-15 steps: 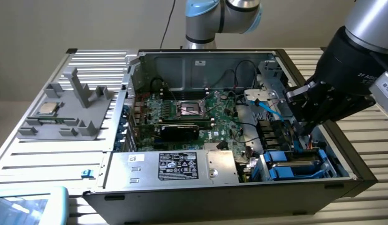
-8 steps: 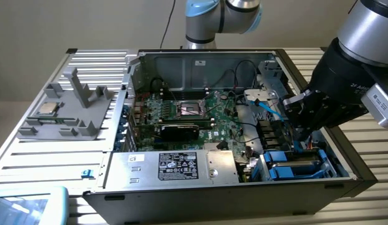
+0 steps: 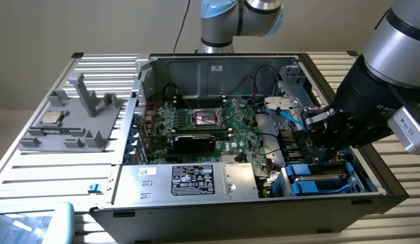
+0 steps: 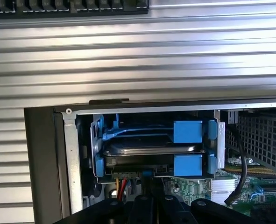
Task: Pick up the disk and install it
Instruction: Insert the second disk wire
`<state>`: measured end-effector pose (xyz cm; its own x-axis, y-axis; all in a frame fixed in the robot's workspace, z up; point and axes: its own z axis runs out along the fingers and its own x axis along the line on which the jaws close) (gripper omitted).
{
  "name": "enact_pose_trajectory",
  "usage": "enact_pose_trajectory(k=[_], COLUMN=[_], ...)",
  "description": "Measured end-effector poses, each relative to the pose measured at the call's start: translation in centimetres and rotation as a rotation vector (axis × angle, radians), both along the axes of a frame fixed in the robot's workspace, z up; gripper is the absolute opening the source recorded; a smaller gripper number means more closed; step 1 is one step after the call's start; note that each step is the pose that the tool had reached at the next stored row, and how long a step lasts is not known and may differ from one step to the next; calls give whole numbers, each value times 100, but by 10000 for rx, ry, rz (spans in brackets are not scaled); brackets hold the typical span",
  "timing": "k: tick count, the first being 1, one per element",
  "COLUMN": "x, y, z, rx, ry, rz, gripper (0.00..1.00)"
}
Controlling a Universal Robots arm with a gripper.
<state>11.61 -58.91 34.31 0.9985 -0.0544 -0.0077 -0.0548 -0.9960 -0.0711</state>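
Note:
The disk lies flat in the drive bay at the corner of the open computer case, its silver-grey body framed by a bright blue carrier with end tabs. In the exterior view the blue carrier sits at the case's front right. My gripper reaches down into the case right above that bay. In the wrist view the gripper is shut, its black fingers pressed together close to the disk's near edge. I cannot tell whether they touch it, and nothing is held between them.
A big silver box with a black-and-white sticker fills the case's front. The motherboard lies behind it, with blue cables near the arm. A grey fixture holding a small square chip stands on the slatted table at the exterior view's left.

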Motion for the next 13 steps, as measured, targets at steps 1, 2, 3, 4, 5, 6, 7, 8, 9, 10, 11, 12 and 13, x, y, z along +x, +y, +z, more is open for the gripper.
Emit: enact_pose_trajectory(k=[1,2,3,4,5,6,7,8,9,10,11,12,13], x=[3,4,6,7,9,9,9,9,10,16,24,31,39], y=[-4,-6,-7,-7,-7,-7,-8,-6,-5,-5,-7,-7,-7], z=[-14,-27,-39,-53,-66,-76,-80,-80,-61,-37,-12,21,39], rx=[0,0,-9,-19,-24,-16,-9,1,10,16,8,-20,-24], ry=[7,12,19,27,39,48,51,59,64,73,85,105,132], rz=[-1,-3,-4,-5,-6,-7,-8,-11,-11,-15,-20,-22,-25], gripper=[11,11,11,11,11,11,11,11,11,11,11,11,11])
